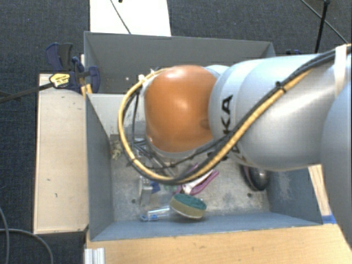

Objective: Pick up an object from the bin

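My gripper [155, 159] shows as a dark body just under the arm's orange cover, low over the bin's front left floor. Nearest to it lie a pale clear plastic piece with a blue end [153, 214] by the front wall and a small grey-white bit [145, 188] below the gripper. A round teal-topped pad with a tan side [188, 205] rests against the front wall, a little to the right. A pink and purple slim thing [201, 182] lies slanted just above that pad. Nothing can be seen held.
A dark rounded thing [256, 178] lies at the bin's right, half under the arm. Small metallic bits [115, 147] sit by the left wall. The big silver arm and its orange cover with a yellow cable hide the bin's middle and back.
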{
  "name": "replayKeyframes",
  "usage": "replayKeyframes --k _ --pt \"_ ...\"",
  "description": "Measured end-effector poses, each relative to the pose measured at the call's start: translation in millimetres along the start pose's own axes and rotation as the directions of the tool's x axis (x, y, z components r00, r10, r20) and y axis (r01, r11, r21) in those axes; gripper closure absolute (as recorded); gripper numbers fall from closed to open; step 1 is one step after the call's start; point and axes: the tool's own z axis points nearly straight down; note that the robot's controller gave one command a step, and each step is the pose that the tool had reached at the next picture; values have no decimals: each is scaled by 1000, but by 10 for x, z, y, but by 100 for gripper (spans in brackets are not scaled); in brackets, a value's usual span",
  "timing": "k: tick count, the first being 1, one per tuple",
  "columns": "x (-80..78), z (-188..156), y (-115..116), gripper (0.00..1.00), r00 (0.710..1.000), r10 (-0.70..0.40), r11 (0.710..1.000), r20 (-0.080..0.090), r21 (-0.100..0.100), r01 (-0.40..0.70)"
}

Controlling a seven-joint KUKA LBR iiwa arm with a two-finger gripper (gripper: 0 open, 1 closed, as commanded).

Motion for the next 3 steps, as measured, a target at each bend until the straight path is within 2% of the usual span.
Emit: replayKeyframes --k 1,2,3 --pt "-322 1633 -578 0 1000 -1 1000 -2 2 1" --pt "-324 1590 -559 100 1000 1 1000 1 0 -1" --pt "-358 275 -677 100 1000 -20 1000 7 -1 20"
